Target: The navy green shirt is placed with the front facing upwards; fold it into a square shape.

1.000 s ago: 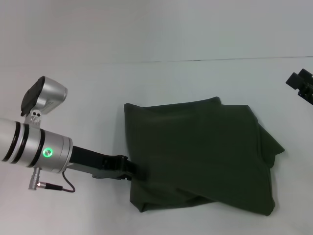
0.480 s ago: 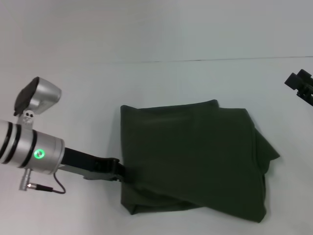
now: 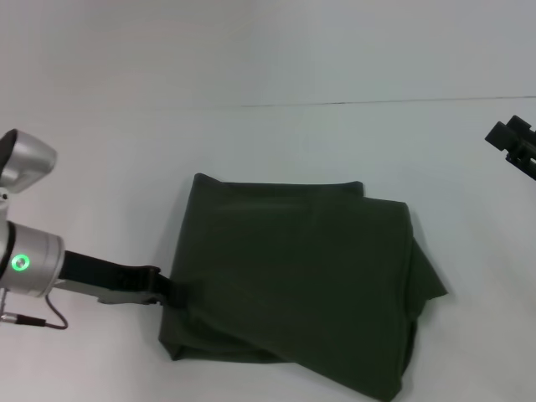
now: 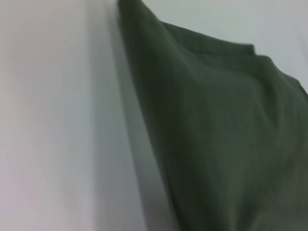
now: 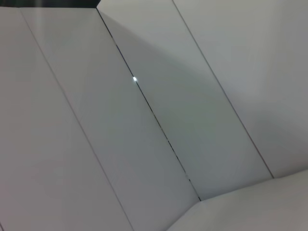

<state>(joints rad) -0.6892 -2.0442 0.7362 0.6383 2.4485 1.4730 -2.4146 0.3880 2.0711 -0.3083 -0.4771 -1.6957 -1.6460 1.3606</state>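
The navy green shirt (image 3: 297,280) lies folded into a rough rectangle on the white table, plain green side up, with a loose flap sticking out at its right edge. My left gripper (image 3: 167,290) reaches in low from the left and is shut on the shirt's left edge near the front corner. The left wrist view shows the shirt (image 4: 221,130) close up, its folded edge running across the table. My right gripper (image 3: 512,144) is parked at the far right edge, well away from the shirt.
The white table (image 3: 276,142) stretches behind the shirt to a seam line at the back. The right wrist view shows only pale panels (image 5: 144,125) with dark seams.
My left arm has pulled back to the left, dragging the whole folded shirt leftward and slightly toward the front edge. The right arm has not moved.
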